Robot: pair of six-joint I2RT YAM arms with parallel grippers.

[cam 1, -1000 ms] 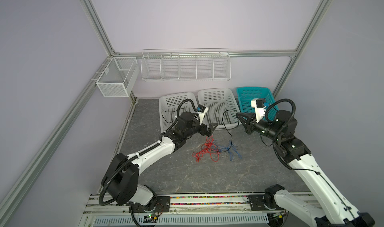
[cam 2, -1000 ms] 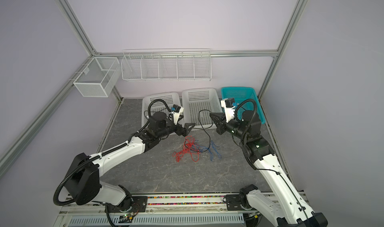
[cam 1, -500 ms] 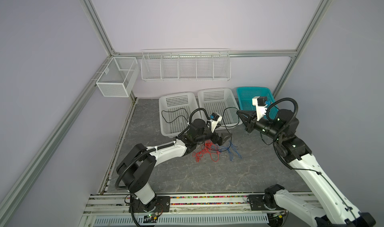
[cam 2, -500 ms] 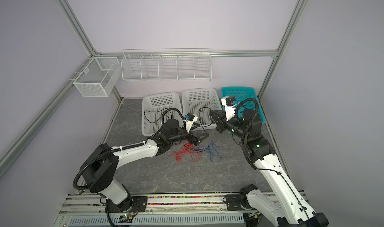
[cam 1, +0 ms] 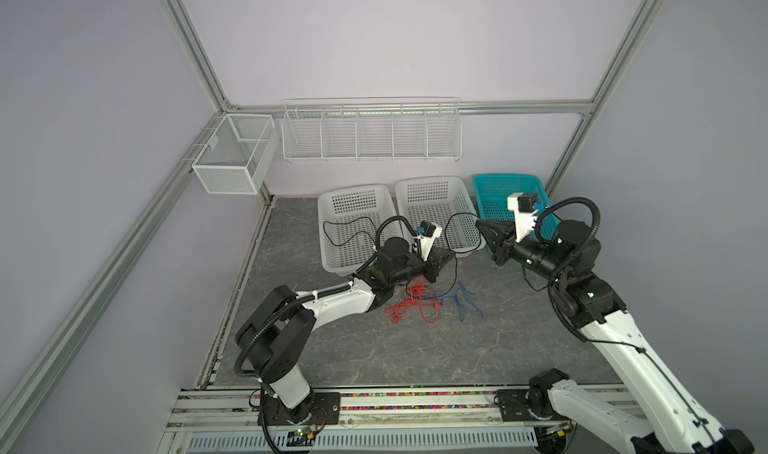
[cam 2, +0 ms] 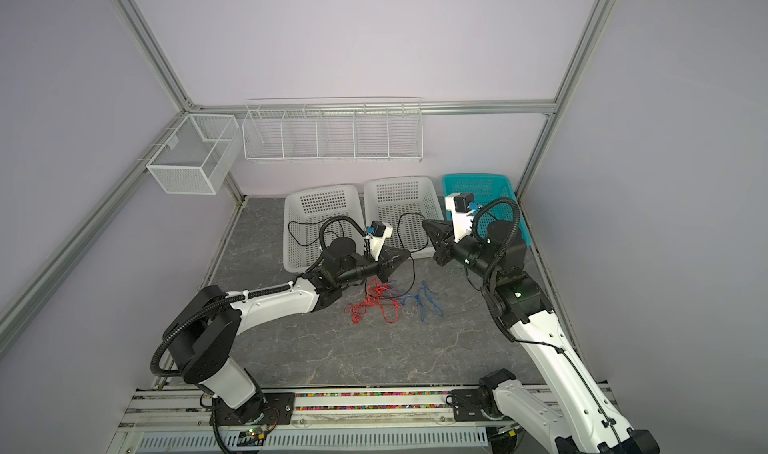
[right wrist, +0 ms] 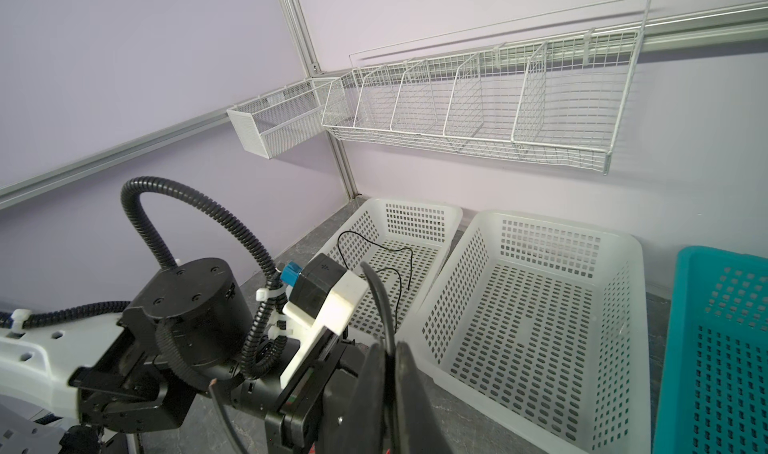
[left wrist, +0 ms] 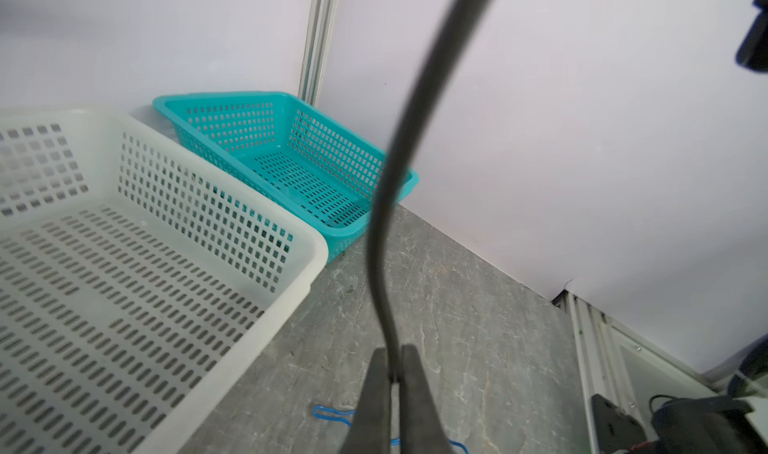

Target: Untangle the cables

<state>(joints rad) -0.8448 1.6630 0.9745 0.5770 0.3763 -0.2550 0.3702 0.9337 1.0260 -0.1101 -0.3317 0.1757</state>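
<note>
left gripper (left wrist: pixel 395 375) clenches the black cable (left wrist: pixel 384 231), which rises from its jaws to the right gripper (right wrist: pixel 388 350), also clamped on it, likely to pull it taut, clear of the red cable (cam 1: pixel 411 306) and blue cable (cam 1: pixel 463 304) heaped below the left jaws.

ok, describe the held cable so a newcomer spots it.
Start at the leftmost white basket at the back. The black cable trails out of it, pinched by the left gripper and right gripper. Unlike the red cable and blue cable heaped on the table, it is lifted.
</note>
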